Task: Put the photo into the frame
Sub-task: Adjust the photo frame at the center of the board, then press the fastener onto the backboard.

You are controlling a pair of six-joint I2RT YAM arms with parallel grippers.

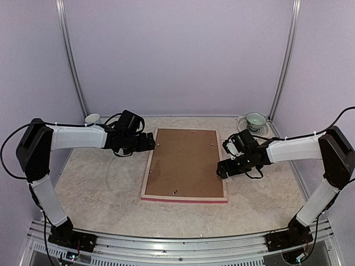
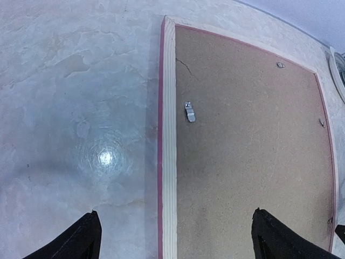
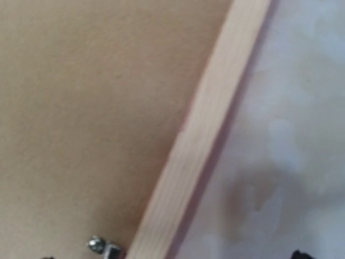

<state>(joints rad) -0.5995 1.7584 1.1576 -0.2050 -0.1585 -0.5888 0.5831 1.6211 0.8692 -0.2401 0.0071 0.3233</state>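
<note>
The frame [image 1: 184,195] lies face down at the middle of the table [image 1: 100,188], pale wood back up, with pink showing along its outer edges. A brown backing board [image 1: 186,160] fills its opening, and we see a small metal clip [image 2: 189,111] on the board near the left rail. The left gripper [image 1: 151,141] hangs at the frame's ten o'clock corner; in its wrist view the left gripper [image 2: 175,211] has its fingers spread wide over the rail, clamping nothing. The right gripper [image 1: 221,168] sits at three o'clock, over the right rail. Its fingertips barely show in its wrist view, well apart. A pale bowl [image 1: 255,119] stands at the table's one o'clock.
</note>
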